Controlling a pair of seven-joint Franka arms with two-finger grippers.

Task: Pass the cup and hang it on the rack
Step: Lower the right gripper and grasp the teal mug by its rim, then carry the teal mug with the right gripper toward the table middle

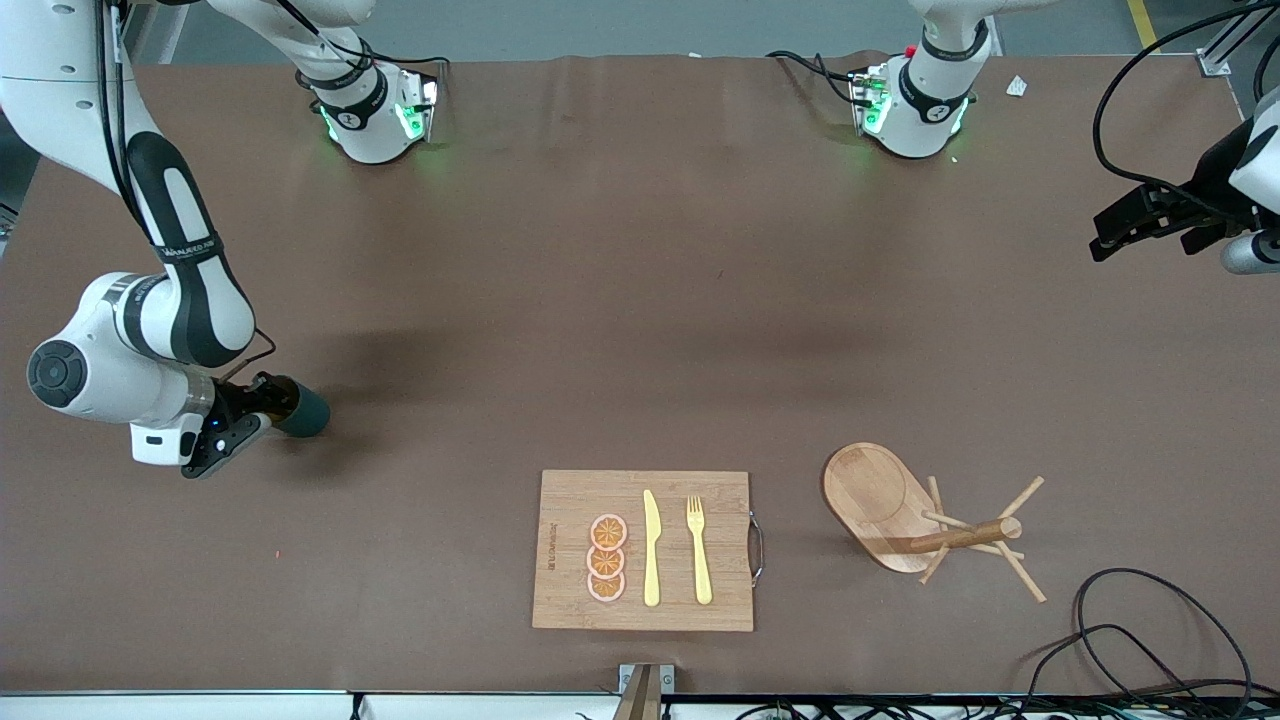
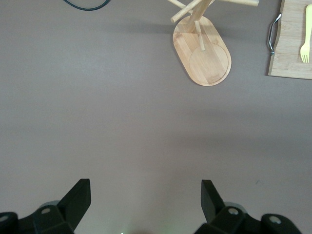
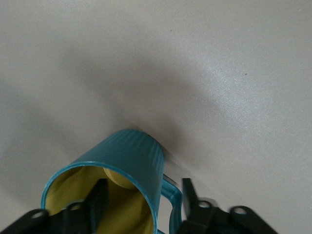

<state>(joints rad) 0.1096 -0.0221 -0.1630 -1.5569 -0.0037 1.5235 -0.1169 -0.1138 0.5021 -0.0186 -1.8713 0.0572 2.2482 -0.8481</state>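
The teal-green cup (image 1: 306,411) with a yellow inside is upright at my right gripper (image 1: 266,405), low over the table at the right arm's end. In the right wrist view, one finger (image 3: 97,197) is inside the cup (image 3: 131,156) and the other is outside by the handle, so my right gripper (image 3: 142,197) is closing on the cup's wall. The wooden rack (image 1: 880,495) stands toward the left arm's end, near the front camera. My left gripper (image 1: 1140,225) waits open and empty, high at the left arm's end; the rack (image 2: 204,53) shows in its view, away from the left gripper (image 2: 145,195).
A bamboo cutting board (image 1: 570,600) with orange slices (image 1: 607,557), a yellow knife (image 1: 651,550) and a fork (image 1: 699,550) lies beside the rack, near the front edge. Black cables (image 1: 1150,640) lie at the corner near the rack.
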